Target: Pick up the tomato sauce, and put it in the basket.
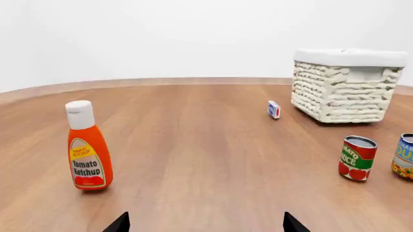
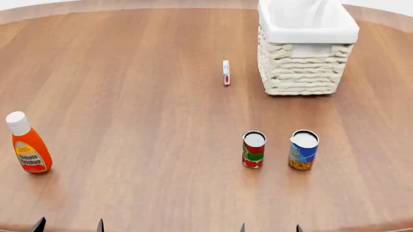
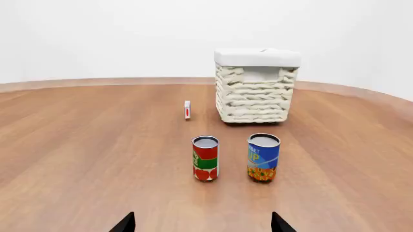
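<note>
In the head view the wooden worktop (image 2: 129, 96) fills nearly the whole frame, and the tomato sauce can (image 2: 254, 149) stands upright a little right of centre in the lower half, silver top up, red label with a green band around it. Just beside it on the right, apart and not touching, stands a blue-and-yellow can (image 2: 303, 149) of like size. The basket (image 2: 303, 72) sits at the upper right of that frame, cream wicker with a white cloth liner folded over its rim, well apart from both cans. A small white box (image 2: 226, 72) with red and blue marks stands on edge just left of the basket. The ketchup bottle (image 2: 27, 144), orange with a white cap, stands at the far left edge, well away from everything else. The left claw (image 2: 69, 225) shows only as two dark tips at the bottom left edge, set apart with nothing between them; the right claw (image 2: 270, 227) shows the same way at the bottom edge right of centre, tips apart and holding nothing, nearer than the tomato sauce can. In the right wrist view the tomato sauce can (image 3: 206, 157) stands centre frame beyond the spread tips of the right claw (image 3: 201, 223), with the basket (image 3: 256, 92) behind it.
</note>
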Controlling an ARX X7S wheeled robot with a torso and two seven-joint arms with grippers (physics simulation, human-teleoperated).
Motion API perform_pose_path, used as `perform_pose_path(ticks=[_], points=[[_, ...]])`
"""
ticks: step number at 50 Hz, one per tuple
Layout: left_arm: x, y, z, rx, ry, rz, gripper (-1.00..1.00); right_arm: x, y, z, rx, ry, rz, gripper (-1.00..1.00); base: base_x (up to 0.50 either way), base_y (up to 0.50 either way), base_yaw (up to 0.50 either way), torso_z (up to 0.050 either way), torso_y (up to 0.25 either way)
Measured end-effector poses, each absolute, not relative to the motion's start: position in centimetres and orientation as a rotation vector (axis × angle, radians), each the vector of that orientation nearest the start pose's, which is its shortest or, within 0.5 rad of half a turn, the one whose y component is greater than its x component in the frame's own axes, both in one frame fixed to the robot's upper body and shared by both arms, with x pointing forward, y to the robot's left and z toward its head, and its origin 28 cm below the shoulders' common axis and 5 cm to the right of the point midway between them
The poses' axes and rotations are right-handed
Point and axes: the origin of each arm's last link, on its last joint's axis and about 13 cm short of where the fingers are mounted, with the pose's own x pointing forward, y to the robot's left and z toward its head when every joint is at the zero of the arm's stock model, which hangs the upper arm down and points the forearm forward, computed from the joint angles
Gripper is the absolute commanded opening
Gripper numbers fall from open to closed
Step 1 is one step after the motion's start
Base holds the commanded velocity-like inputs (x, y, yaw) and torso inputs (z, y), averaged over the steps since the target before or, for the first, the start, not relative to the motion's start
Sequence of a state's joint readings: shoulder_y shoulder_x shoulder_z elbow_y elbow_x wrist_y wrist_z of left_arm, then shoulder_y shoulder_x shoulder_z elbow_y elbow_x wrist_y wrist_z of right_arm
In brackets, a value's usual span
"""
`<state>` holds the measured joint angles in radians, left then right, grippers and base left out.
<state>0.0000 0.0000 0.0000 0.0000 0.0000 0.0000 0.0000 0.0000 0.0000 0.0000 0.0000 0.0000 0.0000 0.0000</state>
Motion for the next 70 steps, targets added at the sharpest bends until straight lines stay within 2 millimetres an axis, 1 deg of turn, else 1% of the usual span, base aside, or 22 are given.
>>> perform_pose_path(ticks=[2,25,34,46,60,70], points=[[21.2,20.7,1.6,-0.005,-0.006,-0.003,1.0,21.0,-9.7,1.5,-0.004,-0.001,-0.004,1.0,0.0,0.0,0.0,0.0,0.0],[21.1,20.6,1.5,0.005,-0.012,0.005,1.0,21.0,-9.7,1.5,-0.002,-0.02,-0.006,1.0,0.0,0.0,0.0,0.0,0.0],[21.0,20.7,2.1,0.008,-0.057,0.021,1.0,20.6,-9.7,2.5,-0.033,-0.077,-0.02,1.0,0.0,0.0,0.0,0.0,0.0],[20.2,20.7,4.2,0.012,-0.175,0.042,1.0,19.8,-9.7,4.3,-0.07,-0.188,-0.043,1.0,0.0,0.0,0.0,0.0,0.0],[18.7,20.7,7.6,0.009,-0.327,0.062,1.0,18.7,-9.6,6.5,-0.077,-0.323,-0.06,1.0,0.0,0.0,0.0,0.0,0.0],[17.5,20.9,9.9,-0.037,-0.424,0.053,1.0,17.5,-9.6,8.6,-0.09,-0.448,-0.072,1.0,0.0,0.0,0.0,0.0,0.0]])
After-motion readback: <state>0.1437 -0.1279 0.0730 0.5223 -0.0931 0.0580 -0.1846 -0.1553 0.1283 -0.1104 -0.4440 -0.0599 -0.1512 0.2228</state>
